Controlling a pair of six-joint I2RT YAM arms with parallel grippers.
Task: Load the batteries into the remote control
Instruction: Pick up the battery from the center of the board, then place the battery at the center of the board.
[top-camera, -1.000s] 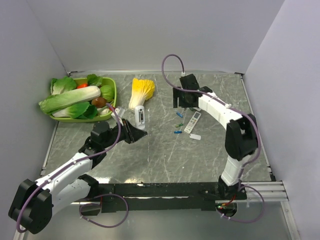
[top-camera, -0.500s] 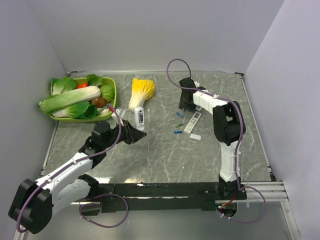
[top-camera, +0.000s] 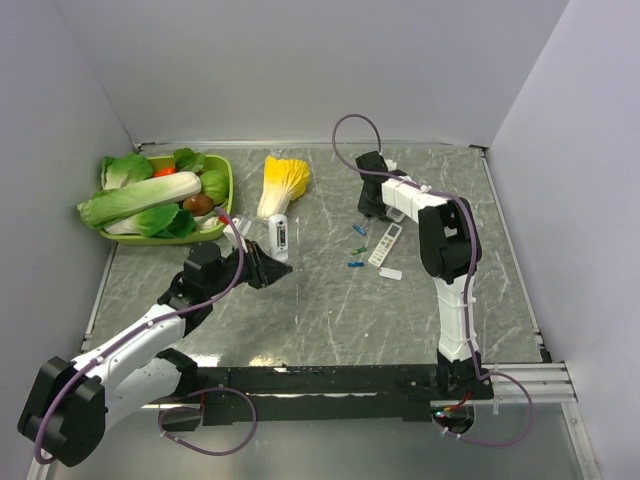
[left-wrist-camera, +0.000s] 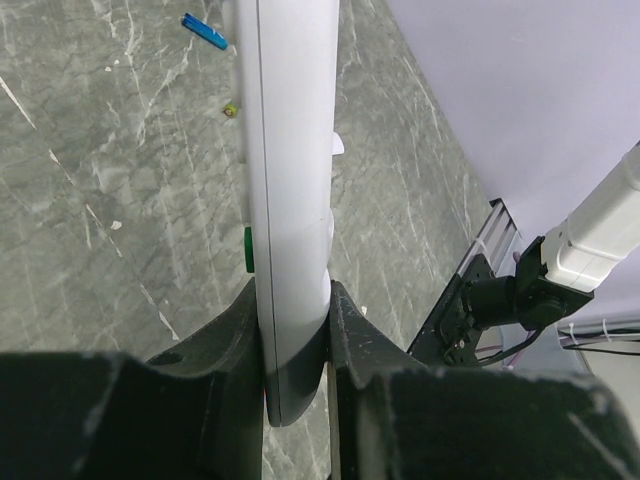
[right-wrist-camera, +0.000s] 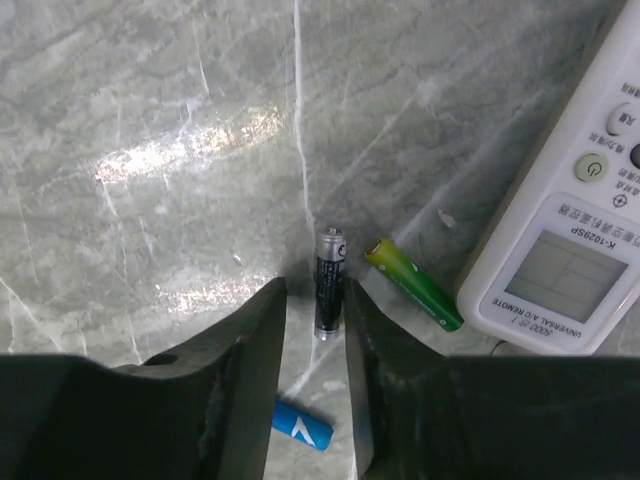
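Two neighbours, the green battery and blue battery, crowd the black battery low in the right wrist view, seen through the narrow gap of the right jaws. Left jaws clamp a white remote. A skewed closing could roll the black battery away.

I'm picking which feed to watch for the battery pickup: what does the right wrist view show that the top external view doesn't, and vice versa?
Right wrist only: a dark battery lying between the open right gripper's fingers, and the table remote's screen. Top external only: the left gripper clamping a second remote, and the vegetable basket. Both: the table remote and a blue battery.
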